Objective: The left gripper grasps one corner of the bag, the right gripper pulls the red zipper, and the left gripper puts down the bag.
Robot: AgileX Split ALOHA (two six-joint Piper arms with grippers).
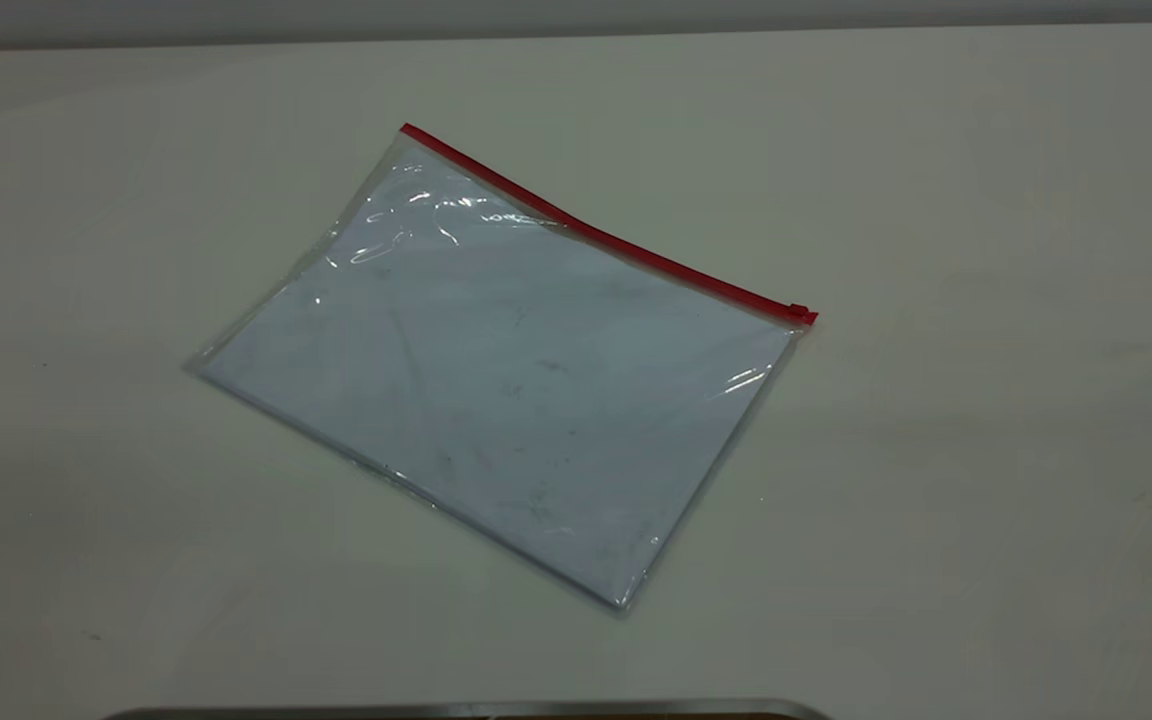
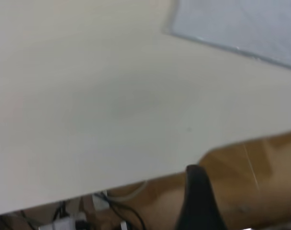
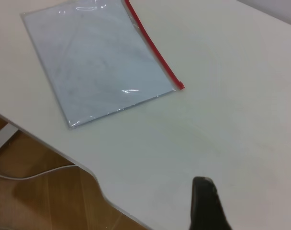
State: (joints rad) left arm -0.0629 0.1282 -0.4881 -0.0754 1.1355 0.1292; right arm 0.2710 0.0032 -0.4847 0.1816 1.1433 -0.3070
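I see the bag (image 1: 496,375) lying flat on the bench (image 1: 986,450), angled, with the red zipper (image 1: 596,232) along its far edge and the slider (image 1: 798,311) at the end nearer my right arm. Neither arm shows from outside. Each wrist view catches only one dark finger: the left claw (image 2: 199,201) sits off the bench edge, the right claw (image 3: 207,203) above it, well apart from the bag; I cannot tell how open either is, and neither holds anything. My worry: the corner (image 1: 406,130) lies flush, so the left claw may slide the bag instead of lifting it.
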